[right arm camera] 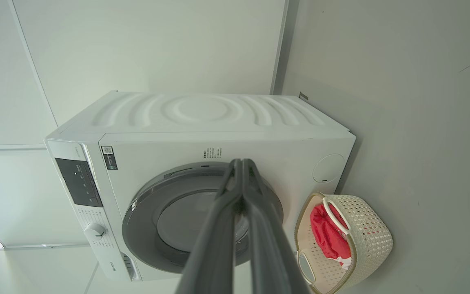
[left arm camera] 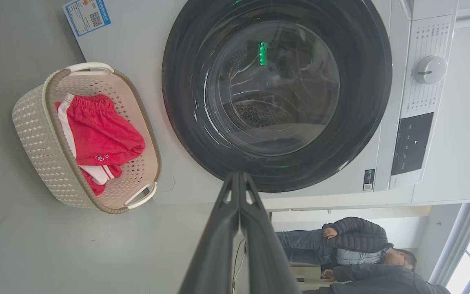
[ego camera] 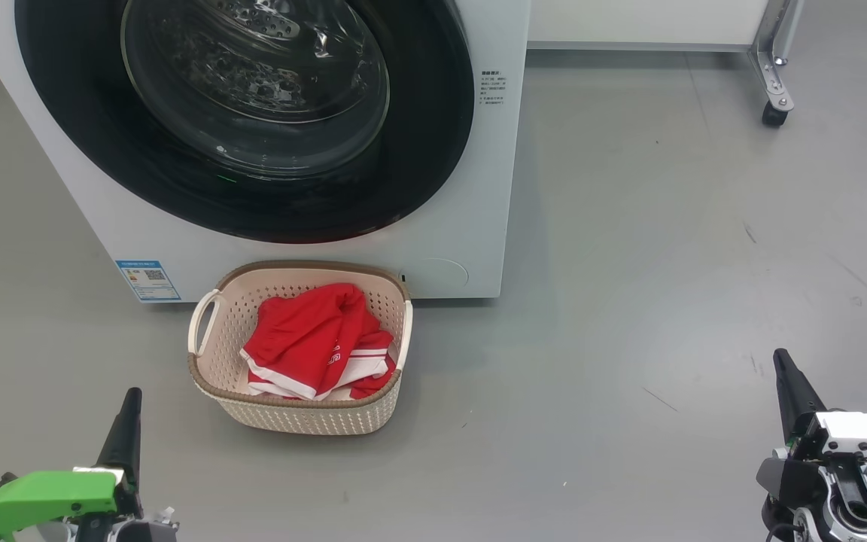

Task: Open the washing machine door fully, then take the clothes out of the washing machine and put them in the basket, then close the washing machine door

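The washing machine (ego camera: 479, 226) (left arm camera: 145, 36) (right arm camera: 202, 118) stands on the grey floor with its black-rimmed door (ego camera: 245, 113) (left arm camera: 278, 94) (right arm camera: 202, 220) closed flat against the front. Before it sits the cream basket (ego camera: 211, 361) (left arm camera: 39, 134) (right arm camera: 369, 241) holding the red clothes with white trim (ego camera: 317, 342) (left arm camera: 100, 136) (right arm camera: 327, 237). My left gripper (ego camera: 131, 399) (left arm camera: 239, 175) is shut and empty at the lower left, well short of the basket. At the lower right my right gripper (ego camera: 780, 357) (right arm camera: 241, 162) is shut and empty too.
A metal frame leg with a castor (ego camera: 772, 113) stands at the far right by the wall. Two people (left arm camera: 353, 253) are behind the machine's side in the left wrist view. Open floor lies to the right of the basket.
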You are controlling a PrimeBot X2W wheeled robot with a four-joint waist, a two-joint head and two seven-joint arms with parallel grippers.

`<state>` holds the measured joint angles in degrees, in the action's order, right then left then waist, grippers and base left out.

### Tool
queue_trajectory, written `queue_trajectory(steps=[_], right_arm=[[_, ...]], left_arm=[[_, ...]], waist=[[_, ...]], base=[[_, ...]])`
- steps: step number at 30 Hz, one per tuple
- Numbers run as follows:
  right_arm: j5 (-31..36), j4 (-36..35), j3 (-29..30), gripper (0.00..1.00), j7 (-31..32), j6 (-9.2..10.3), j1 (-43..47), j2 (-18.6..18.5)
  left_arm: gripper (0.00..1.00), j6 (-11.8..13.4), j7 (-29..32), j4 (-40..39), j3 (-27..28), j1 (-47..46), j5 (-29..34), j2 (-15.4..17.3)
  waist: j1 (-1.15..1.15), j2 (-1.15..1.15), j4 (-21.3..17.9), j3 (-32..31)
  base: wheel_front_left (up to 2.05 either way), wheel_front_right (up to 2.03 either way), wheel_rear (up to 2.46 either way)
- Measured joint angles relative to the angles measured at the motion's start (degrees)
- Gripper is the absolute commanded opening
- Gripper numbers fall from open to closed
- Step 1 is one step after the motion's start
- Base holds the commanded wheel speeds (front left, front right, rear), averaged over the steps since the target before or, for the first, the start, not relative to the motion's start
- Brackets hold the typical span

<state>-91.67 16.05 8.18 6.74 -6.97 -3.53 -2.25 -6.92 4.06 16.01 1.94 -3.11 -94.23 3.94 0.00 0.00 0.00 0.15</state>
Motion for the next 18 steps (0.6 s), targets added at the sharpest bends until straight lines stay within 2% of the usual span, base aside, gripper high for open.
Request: queue_trajectory(steps=[18], right_arm=[[0.0, 0.0, 0.0, 0.00, 0.0, 0.00, 0.0, 0.0]], left_arm=[[0.00, 0.0, 0.2, 0.0, 0.1, 0.0, 0.0, 0.0]], waist=[[0.00, 0.00, 0.0, 0.0]], base=[[0.00, 0.00, 0.00]])
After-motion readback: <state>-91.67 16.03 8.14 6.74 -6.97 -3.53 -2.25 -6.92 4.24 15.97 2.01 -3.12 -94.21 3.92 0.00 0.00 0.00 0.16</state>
